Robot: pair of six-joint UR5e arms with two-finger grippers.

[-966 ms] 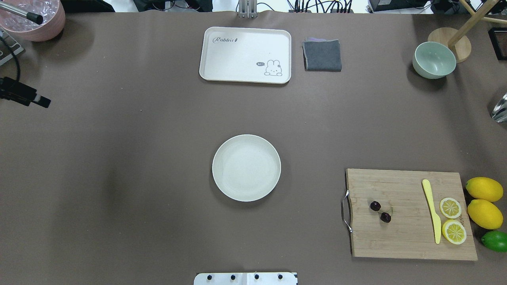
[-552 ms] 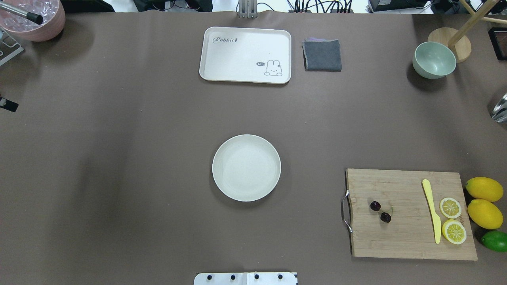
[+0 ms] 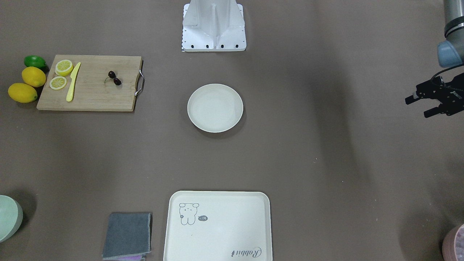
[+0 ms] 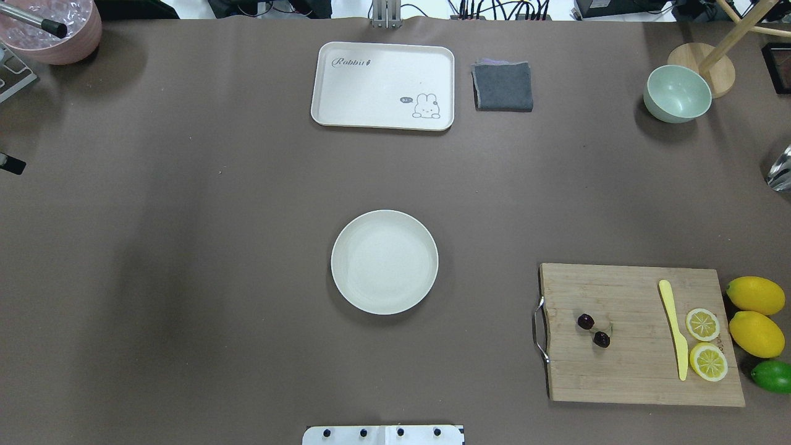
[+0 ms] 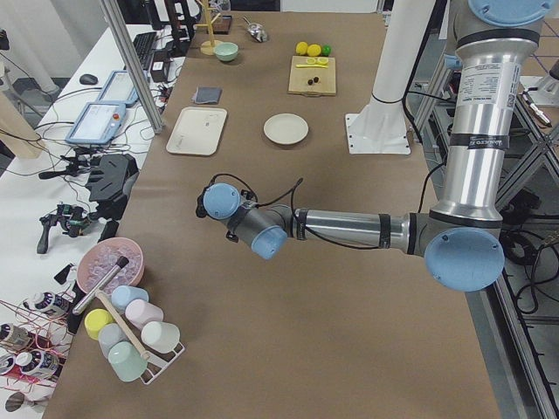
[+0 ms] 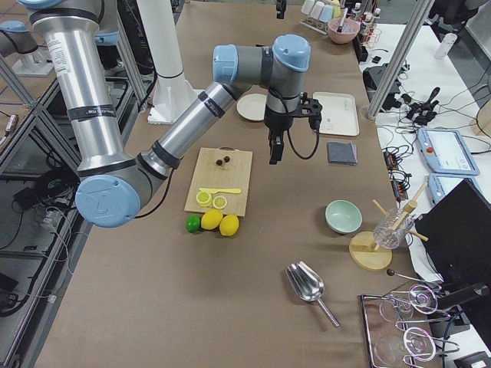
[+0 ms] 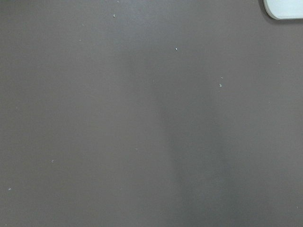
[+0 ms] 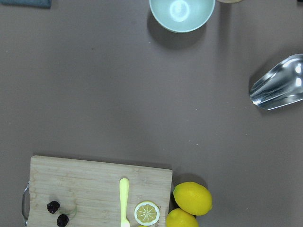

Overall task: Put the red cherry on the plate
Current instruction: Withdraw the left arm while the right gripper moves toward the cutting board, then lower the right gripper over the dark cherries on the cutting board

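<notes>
**Operator:** Where is the red cherry?

**Spotter:** You'll find the red cherry [image 4: 593,330] lying on the wooden cutting board [image 4: 624,377], on the half nearer the plate. It is two dark fruits joined by thin stems. The board's other half carries a yellow plastic knife [image 4: 673,330] and two lemon slices [image 4: 702,324]. Two whole lemons [image 4: 755,295] and a lime [image 4: 772,376] sit on the table just past that end.

**Operator:** And the plate?

**Spotter:** Your round cream plate [image 4: 384,262] sits at the middle of the table, in front of the robot's base. It is well apart from the board, which lies toward the robot's right.

**Operator:** What are the grippers doing?

**Spotter:** In your front-facing view, the left gripper [image 3: 417,108] hangs at the right edge. Its two black fingers are spread, with a clear gap between them and nothing in it. Overhead, only a dark tip of it shows at the edge.

The right gripper [image 6: 273,157] shows only in the right-side view, pointing down above the table beside the board. From there I can tell you its jaws are apart. Its wrist camera looks down on one end of the board, with the cherry at lower left. The mint-green bowl [image 8: 181,13] is at the top of that view and a metal scoop [image 8: 277,90] at the right.
</notes>
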